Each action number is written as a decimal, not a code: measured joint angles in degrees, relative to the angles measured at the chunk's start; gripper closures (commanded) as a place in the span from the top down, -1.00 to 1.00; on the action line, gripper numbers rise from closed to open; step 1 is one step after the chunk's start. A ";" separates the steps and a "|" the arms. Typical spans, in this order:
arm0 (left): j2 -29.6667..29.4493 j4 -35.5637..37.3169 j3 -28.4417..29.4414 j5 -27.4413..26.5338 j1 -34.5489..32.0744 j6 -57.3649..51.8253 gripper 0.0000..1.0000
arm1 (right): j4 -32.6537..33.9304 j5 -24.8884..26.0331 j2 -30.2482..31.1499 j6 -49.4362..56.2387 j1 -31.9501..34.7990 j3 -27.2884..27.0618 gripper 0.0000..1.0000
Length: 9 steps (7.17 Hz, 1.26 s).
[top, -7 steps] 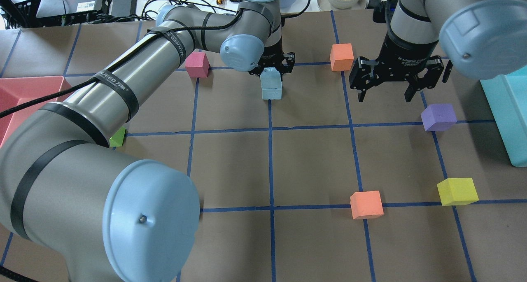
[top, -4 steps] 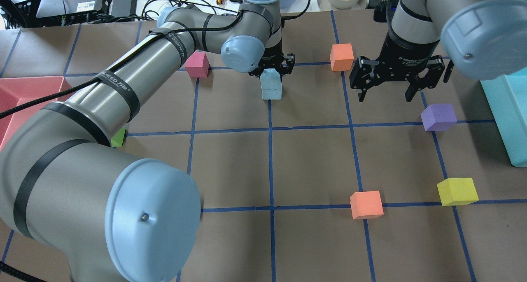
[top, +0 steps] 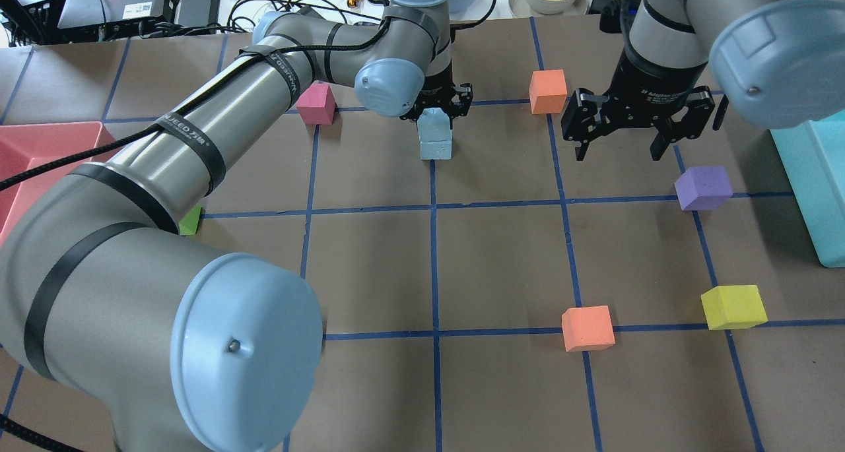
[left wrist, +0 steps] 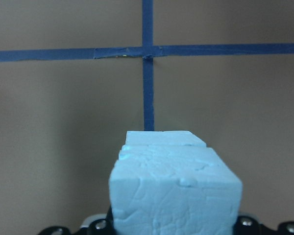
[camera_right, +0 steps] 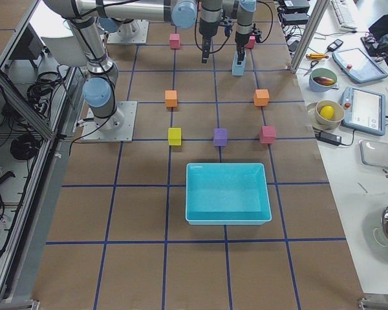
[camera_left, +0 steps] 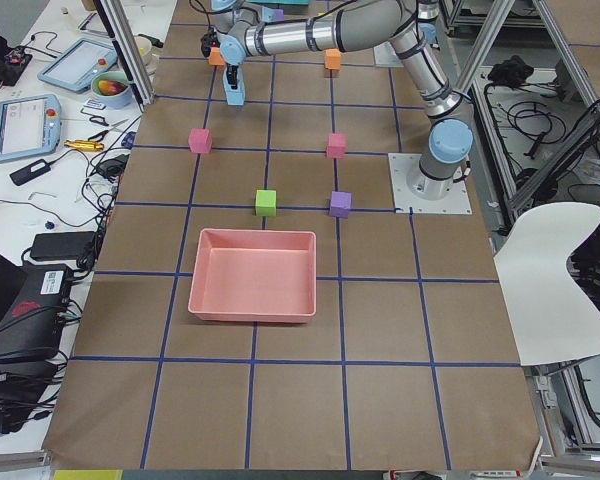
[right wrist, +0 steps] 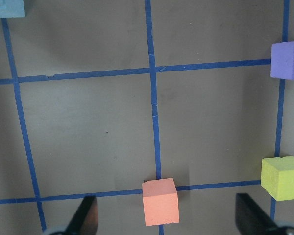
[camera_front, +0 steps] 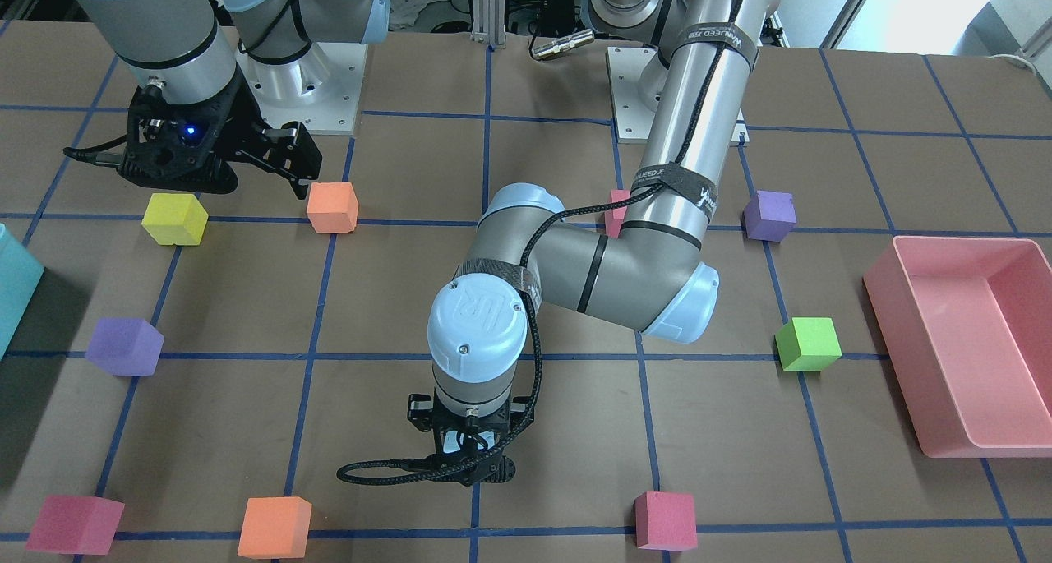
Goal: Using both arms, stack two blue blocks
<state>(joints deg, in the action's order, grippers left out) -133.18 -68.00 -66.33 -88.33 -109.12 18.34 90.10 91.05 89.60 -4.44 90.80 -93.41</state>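
Observation:
Two pale blue blocks stand stacked at the far middle of the table: the upper blue block [top: 434, 123] rests on the lower blue block [top: 436, 149], slightly offset. My left gripper [top: 436, 111] is straight above them, shut on the upper block's sides. In the left wrist view the upper block [left wrist: 175, 196] fills the lower middle and the lower block's top [left wrist: 164, 138] peeks out beyond it. In the front-facing view the left wrist [camera_front: 477, 325] hides most of the stack. My right gripper [top: 618, 154] hangs open and empty to the right of the stack, above bare table.
An orange cube [top: 548, 90] sits between the grippers, a crimson cube [top: 315, 103] left of the stack. A purple cube [top: 703, 188], a yellow cube [top: 733, 307] and another orange cube [top: 587, 328] lie on the right. A teal box [top: 812, 188] stands far right, a pink tray [top: 39, 155] far left.
The upper blue block is still held in my left gripper. My right gripper has stayed in place, still open.

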 measured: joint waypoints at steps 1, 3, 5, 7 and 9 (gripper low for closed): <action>-0.09 0.04 -0.02 0.00 0.01 0.06 0.59 | 0.17 0.00 0.31 -0.04 -0.03 0.02 1.00; -0.41 0.07 -0.03 -0.01 0.01 0.92 0.77 | 0.46 -0.11 0.81 -0.08 -0.03 0.05 1.00; -0.50 0.05 -0.07 0.00 -0.01 1.68 0.86 | 0.45 -0.19 0.97 -0.07 0.07 0.02 1.00; 0.90 -0.18 0.06 0.09 0.18 1.55 1.00 | 0.43 -0.25 1.07 0.01 0.14 -0.01 1.00; 5.07 -5.15 0.07 0.49 2.10 -0.40 1.00 | 0.42 -0.26 1.11 0.06 0.16 -0.01 1.00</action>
<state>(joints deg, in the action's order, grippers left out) -128.11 -73.16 -66.27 -87.84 -107.03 17.95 90.53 90.79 90.70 -4.38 90.96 -93.43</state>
